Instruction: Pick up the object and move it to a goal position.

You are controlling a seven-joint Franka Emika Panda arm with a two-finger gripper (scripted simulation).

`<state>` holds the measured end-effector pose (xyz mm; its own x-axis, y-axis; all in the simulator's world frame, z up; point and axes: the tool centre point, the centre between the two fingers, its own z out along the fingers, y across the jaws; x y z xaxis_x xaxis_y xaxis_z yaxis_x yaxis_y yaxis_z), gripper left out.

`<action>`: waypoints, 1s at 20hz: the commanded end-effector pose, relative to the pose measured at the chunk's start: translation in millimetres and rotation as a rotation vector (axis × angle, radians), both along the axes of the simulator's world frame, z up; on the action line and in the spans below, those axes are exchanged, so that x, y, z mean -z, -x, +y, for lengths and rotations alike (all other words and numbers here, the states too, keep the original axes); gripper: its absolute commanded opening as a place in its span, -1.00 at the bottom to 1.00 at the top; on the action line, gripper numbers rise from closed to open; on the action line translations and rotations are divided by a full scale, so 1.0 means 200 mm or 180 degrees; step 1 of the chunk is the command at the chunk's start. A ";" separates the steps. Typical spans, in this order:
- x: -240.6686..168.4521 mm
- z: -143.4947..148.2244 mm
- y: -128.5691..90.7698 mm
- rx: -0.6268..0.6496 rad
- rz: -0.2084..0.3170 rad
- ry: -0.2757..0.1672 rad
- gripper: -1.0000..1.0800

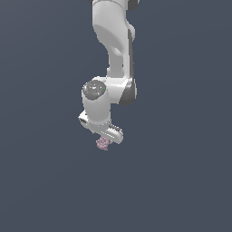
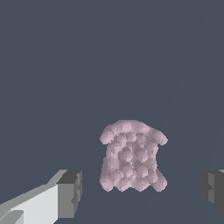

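The object [image 2: 131,157] is a small pale pink-mauve knobbly blob lying on the dark grey floor. In the wrist view it sits between my two dark fingertips [image 2: 72,192], with clear gaps on both sides. My gripper [image 2: 142,190] is open and touches nothing. In the exterior view the object [image 1: 103,144] peeks out just below the white hand, and the gripper [image 1: 105,141] is directly above it; its fingers are hidden behind the hand.
The white arm [image 1: 113,36] comes down from the top of the exterior view. The floor [image 1: 181,181] is a plain dark grey surface with no other objects and no goal marker in view.
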<state>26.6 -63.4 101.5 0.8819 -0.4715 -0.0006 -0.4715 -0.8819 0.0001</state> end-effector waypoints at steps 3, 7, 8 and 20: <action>0.02 0.00 0.00 -0.0001 -0.0001 0.0000 0.92; 0.10 0.00 0.00 0.0007 -0.0001 0.0000 0.92; 0.13 0.00 0.00 0.0009 -0.0001 0.0000 0.92; 0.25 0.00 0.00 0.0018 -0.0002 0.0001 -1.00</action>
